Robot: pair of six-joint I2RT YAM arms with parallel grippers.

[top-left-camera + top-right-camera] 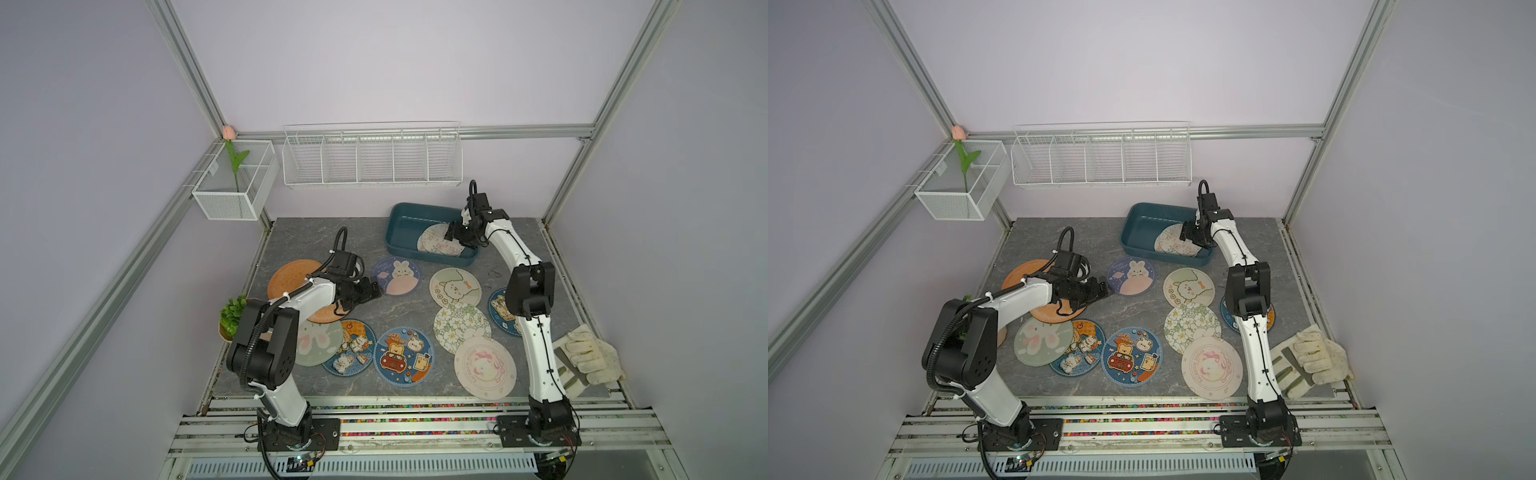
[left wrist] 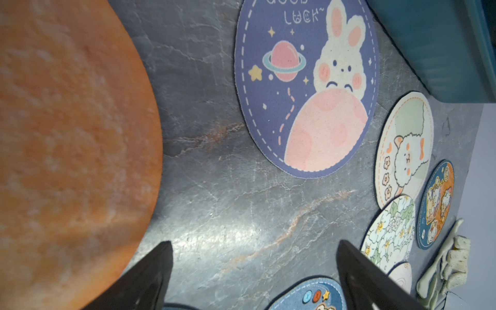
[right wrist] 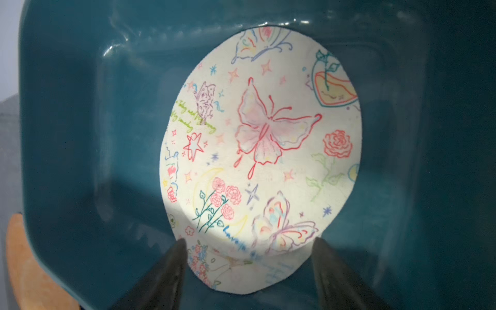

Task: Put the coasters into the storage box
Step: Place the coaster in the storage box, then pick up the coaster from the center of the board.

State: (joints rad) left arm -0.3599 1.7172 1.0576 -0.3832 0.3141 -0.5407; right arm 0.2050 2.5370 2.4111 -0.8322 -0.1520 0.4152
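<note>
The dark teal storage box (image 1: 403, 228) (image 1: 1142, 232) (image 3: 67, 134) stands at the back of the table. In its right half lies a cream butterfly-print coaster (image 1: 434, 245) (image 3: 263, 150), one edge bent up against the wall. My right gripper (image 1: 451, 232) (image 3: 249, 241) hovers just over that edge, open and holding nothing. My left gripper (image 1: 376, 291) (image 2: 255, 244) is open and empty above bare table, between an orange coaster (image 1: 291, 278) (image 2: 67, 147) and a purple bunny coaster (image 1: 396, 275) (image 2: 306, 88). Several more coasters lie flat on the table, among them a blue car one (image 1: 403, 357) and a cream pink one (image 1: 485, 368).
White work gloves (image 1: 590, 353) lie at the right front edge. A small green plant (image 1: 232, 313) stands at the left edge behind my left arm. Two white wire baskets (image 1: 372, 158) (image 1: 235, 183) hang on the walls. My right arm covers part of a blue coaster (image 1: 498, 309).
</note>
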